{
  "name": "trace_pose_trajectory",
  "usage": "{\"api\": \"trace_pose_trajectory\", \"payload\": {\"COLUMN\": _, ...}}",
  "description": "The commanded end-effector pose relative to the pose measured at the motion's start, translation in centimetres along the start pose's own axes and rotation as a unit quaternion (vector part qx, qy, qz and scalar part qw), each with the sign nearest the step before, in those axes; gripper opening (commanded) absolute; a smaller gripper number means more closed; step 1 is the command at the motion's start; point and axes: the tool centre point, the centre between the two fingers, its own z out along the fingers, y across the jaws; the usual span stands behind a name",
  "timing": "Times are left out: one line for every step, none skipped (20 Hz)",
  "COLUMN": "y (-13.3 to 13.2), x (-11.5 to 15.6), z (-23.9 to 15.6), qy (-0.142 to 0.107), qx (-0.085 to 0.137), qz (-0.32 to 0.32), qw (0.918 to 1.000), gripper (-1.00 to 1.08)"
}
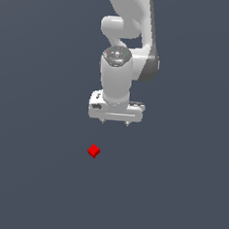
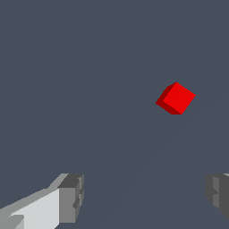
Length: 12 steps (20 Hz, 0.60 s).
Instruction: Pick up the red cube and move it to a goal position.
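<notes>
Red cube handling is judged not to have begun, since nothing is held between the fingers. The gripper is seen hanging above the flat grey surface, pointed downward, with its two fingertips set well apart; in the wrist view the pale finger pads are shown at opposite sides of the picture with only bare ground between them. No contact with the cube is visible. The cube is found resting on the surface, clear of the gripper, lying below it in the exterior view and slightly toward the exterior view's left, turned so that a corner faces that camera. In the wrist view it is seen beyond the fingers and off the line between them. Beyond the hand, the white arm is seen rising out of the top of the exterior view. No goal marker can be made out. Alignment, descent, grasp, lift and carriage to the goal are all judged to remain.
</notes>
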Motion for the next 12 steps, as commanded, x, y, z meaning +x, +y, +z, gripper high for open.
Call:
{"api": "trace_pose_trajectory", "payload": {"y": 0.0, "x": 0.0, "z": 0.0, "qy": 0.0, "qx": 0.0, "qz": 0.0, "qw": 1.0, "gripper": 1.0}}
{"api": "trace_pose_trajectory", "payload": {"y": 0.0, "x": 0.0, "z": 0.0, "qy": 0.0, "qx": 0.0, "qz": 0.0, "qw": 1.0, "gripper": 1.0}}
{"api": "trace_pose_trajectory", "payload": {"y": 0.0, "x": 0.1, "z": 0.1, "qy": 0.0, "qx": 0.0, "qz": 0.002, "qw": 1.0, "gripper": 1.0}}
{"api": "trace_pose_trajectory", "payload": {"y": 0.1, "x": 0.1, "z": 0.2, "qy": 0.0, "qx": 0.0, "qz": 0.004, "qw": 1.0, "gripper": 1.0}}
{"api": "trace_pose_trajectory", "payload": {"y": 0.1, "x": 0.2, "z": 0.3, "qy": 0.0, "qx": 0.0, "qz": 0.007, "qw": 1.0, "gripper": 1.0}}
{"api": "trace_pose_trajectory", "payload": {"y": 0.2, "x": 0.3, "z": 0.5, "qy": 0.0, "qx": -0.001, "qz": 0.01, "qw": 0.9999, "gripper": 1.0}}
{"api": "trace_pose_trajectory", "payload": {"y": 0.3, "x": 0.5, "z": 0.8, "qy": 0.0, "qx": -0.001, "qz": 0.015, "qw": 0.9999, "gripper": 1.0}}
{"api": "trace_pose_trajectory", "payload": {"y": 0.4, "x": 0.6, "z": 1.0, "qy": 0.001, "qx": -0.001, "qz": 0.02, "qw": 0.9998, "gripper": 1.0}}
{"api": "trace_pose_trajectory", "payload": {"y": 0.6, "x": 0.8, "z": 1.3, "qy": 0.001, "qx": -0.002, "qz": 0.026, "qw": 0.9997, "gripper": 1.0}}
{"api": "trace_pose_trajectory", "payload": {"y": 0.7, "x": 1.0, "z": 1.7, "qy": 0.001, "qx": -0.002, "qz": 0.033, "qw": 0.9994, "gripper": 1.0}}
{"api": "trace_pose_trajectory", "payload": {"y": 0.9, "x": 1.3, "z": 2.1, "qy": 0.001, "qx": -0.003, "qz": 0.041, "qw": 0.9991, "gripper": 1.0}}
{"api": "trace_pose_trajectory", "payload": {"y": 1.1, "x": 1.6, "z": 2.5, "qy": 0.001, "qx": -0.003, "qz": 0.05, "qw": 0.9987, "gripper": 1.0}}
